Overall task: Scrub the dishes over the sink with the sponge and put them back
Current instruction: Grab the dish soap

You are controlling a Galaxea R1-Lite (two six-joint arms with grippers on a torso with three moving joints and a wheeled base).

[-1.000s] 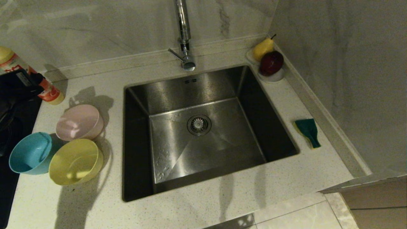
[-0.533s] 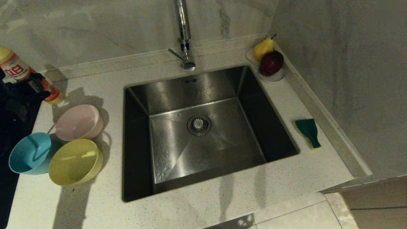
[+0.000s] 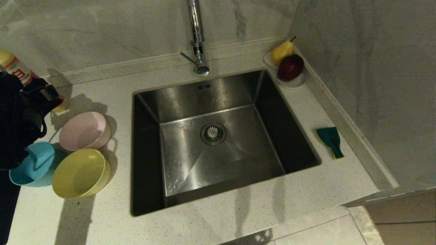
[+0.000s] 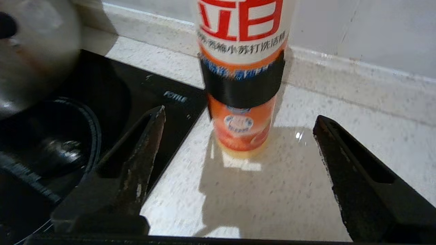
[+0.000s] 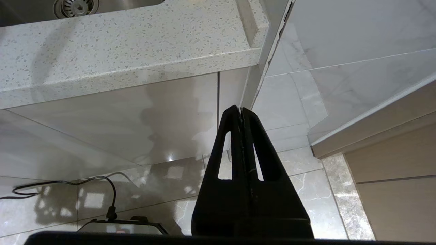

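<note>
Bowls, pink, blue and yellow, are sitting at the counter's left edge; the sponge is lying right of the sink. Left gripper is gaping empty before the detergent bottle; right gripper is hanging closed below the counter.

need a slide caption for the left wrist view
Open left hand facing a dish soap bottle that stands on the counter beside a black cooktop.

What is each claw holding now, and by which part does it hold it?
Nothing is held. The left claw stands open in front of the detergent bottle, fingers clear of it. The right claw is shut on nothing, parked below the counter.
</note>
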